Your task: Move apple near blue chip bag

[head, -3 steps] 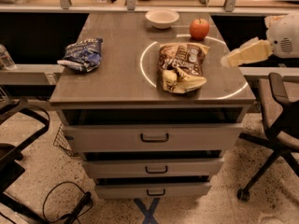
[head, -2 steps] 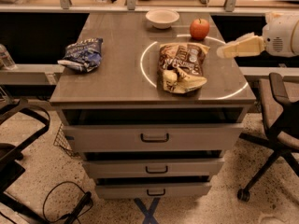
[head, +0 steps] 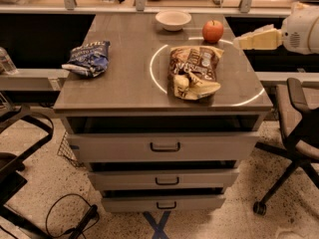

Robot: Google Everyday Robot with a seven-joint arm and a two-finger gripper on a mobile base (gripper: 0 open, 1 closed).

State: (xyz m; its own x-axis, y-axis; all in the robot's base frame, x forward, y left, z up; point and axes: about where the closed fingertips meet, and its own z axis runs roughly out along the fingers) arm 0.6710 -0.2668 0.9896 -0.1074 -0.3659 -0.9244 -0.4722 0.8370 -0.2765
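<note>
Apple (head: 213, 31): small, red-orange, stem up; sits on the worktop (head: 124, 83) toward its far right corner, just right of the white bowl (head: 173, 20) and just behind the brown and yellow snack bag (head: 193, 71); touched by nothing

Blue chip bag (head: 88, 59): dark blue and white, crumpled; lies near the left edge of the worktop, well apart from the apple, with the brown and yellow snack bag between

Claw (head: 238, 42): cream-coloured, hangs off the right side of the worktop, pointing left toward the apple, near it but apart; holds nothing visible; whether released or clenched, cannot tell

Ring of white light (head: 152, 71): curves across the worktop around the brown and yellow snack bag

Drawers (head: 164, 147): three, stacked below the worktop, each slightly pulled out

Office chair (head: 299, 128): dark, on the floor right of the drawers
</note>
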